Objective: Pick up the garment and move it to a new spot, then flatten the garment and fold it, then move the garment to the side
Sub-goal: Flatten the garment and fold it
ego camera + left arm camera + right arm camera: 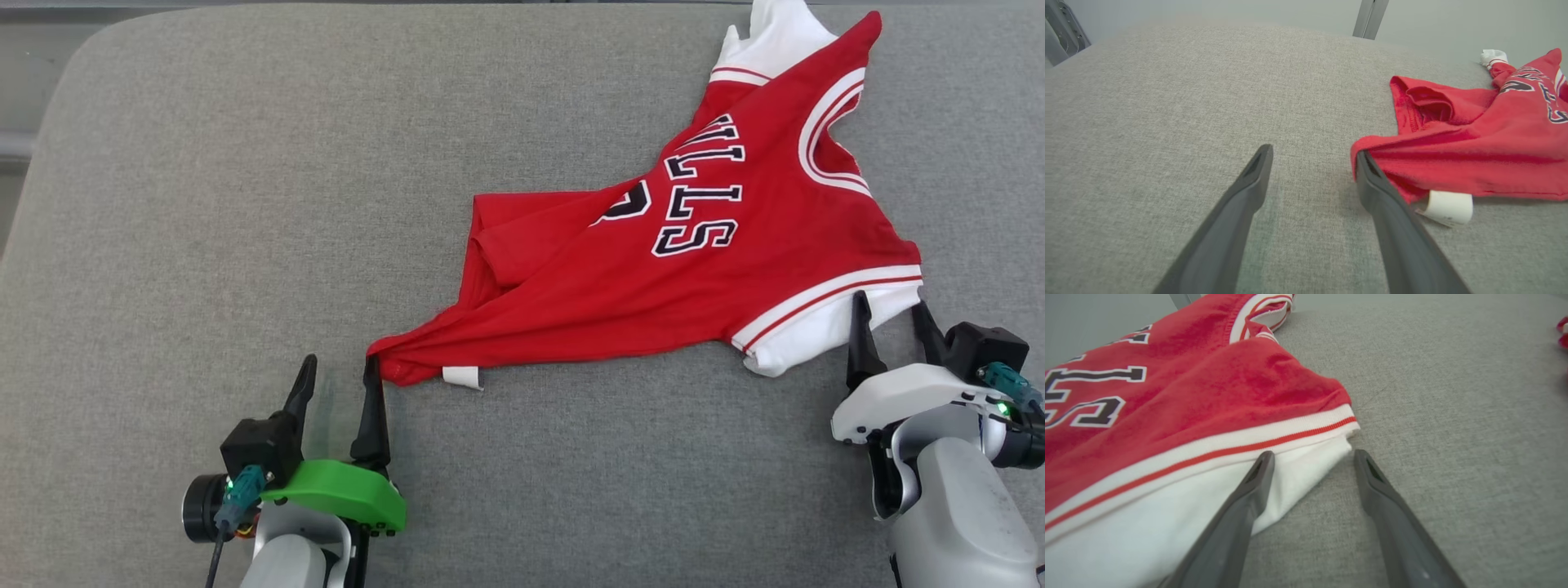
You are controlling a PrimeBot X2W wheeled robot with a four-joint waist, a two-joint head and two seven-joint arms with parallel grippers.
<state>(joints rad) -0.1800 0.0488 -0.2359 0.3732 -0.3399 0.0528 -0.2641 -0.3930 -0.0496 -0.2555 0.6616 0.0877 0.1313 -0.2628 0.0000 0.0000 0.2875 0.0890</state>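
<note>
On the grey surface our left tool and right tool both sit spread at the red basketball jersey's two near corners, we judge to flatten it.

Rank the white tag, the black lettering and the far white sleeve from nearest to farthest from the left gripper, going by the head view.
1. The white tag, just right of the left gripper, at the jersey's bunched corner.
2. The black lettering, mid-jersey, up and to the right.
3. The far white sleeve, at the view's top edge.
</note>
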